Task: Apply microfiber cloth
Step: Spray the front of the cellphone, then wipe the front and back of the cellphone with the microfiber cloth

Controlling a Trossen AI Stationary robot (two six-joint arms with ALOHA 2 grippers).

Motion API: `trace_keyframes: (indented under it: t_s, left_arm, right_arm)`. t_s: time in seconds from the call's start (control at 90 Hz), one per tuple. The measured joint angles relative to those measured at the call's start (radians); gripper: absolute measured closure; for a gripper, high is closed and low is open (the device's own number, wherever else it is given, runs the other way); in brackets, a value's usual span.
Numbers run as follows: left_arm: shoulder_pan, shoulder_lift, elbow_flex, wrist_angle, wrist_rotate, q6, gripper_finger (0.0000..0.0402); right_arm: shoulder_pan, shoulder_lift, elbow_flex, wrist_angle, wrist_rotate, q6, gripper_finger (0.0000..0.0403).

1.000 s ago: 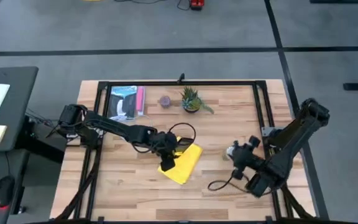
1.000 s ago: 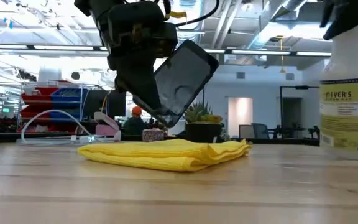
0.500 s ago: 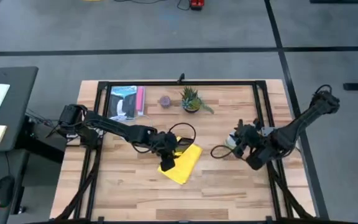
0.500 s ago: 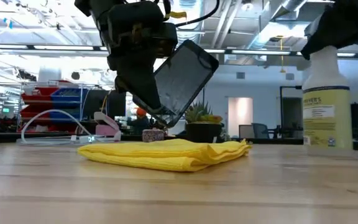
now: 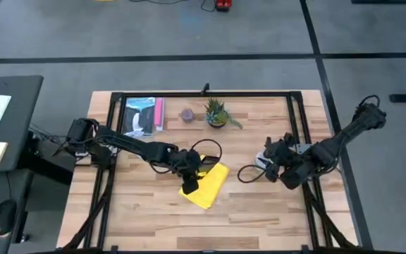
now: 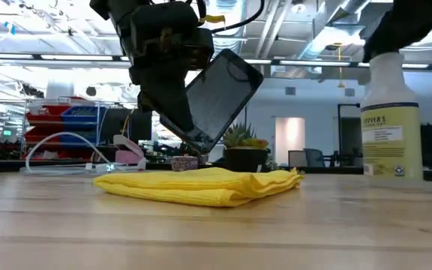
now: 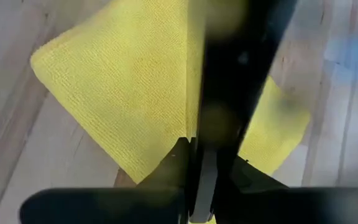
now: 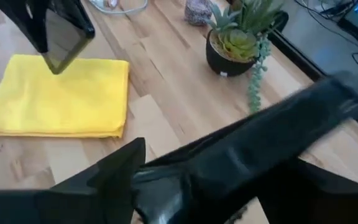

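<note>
The yellow microfiber cloth lies folded flat on the table's middle. Just above its left part hangs a black smartphone, tilted, with my left gripper shut on it. At the right, a pale spray bottle stands with its base on the table. My right gripper is at the bottle's head, which the gripper largely hides. My left gripper pinches the smartphone's lower end between its two fingers, which point down from above. The phone rises slanting from the fingers, clear of the cloth; the left wrist view shows it edge-on. My right gripper is shut on the spray bottle's top from above. The gripper's own dark body hides the place of contact. The bottle stands upright.
A potted succulent and a small purple object stand at the far middle. A box lies at the far left. Black cables loop by the left gripper. Bare wood lies in front of the cloth.
My right gripper has carried the spray bottle from the near right toward the table's far edge. The bottle stays upright and now looks smaller in the low view. My left gripper and the smartphone have kept still above the cloth.
</note>
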State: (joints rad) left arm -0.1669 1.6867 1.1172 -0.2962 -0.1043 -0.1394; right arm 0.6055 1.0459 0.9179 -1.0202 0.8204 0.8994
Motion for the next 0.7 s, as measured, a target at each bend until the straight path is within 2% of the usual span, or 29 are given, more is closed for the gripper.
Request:
trace_keyframes:
  t_s: [0.189,0.433,0.7]
  left_arm:
    - [0.0,0.0,0.0,0.0,0.0,0.0,0.0392]
    - [0.0,0.0,0.0,-0.01,0.007,-0.013,0.0392]
    - [0.012,0.0,0.0,-0.109,0.051,-0.053,0.0392]
  right_arm:
    - [-0.015,0.0,0.042,-0.119,-0.075,0.034,0.0142]
    - [-0.069,0.0,0.044,-0.185,-0.264,0.05,0.0142]
    - [-0.083,0.001,0.108,-0.288,-0.384,0.109,0.0142]
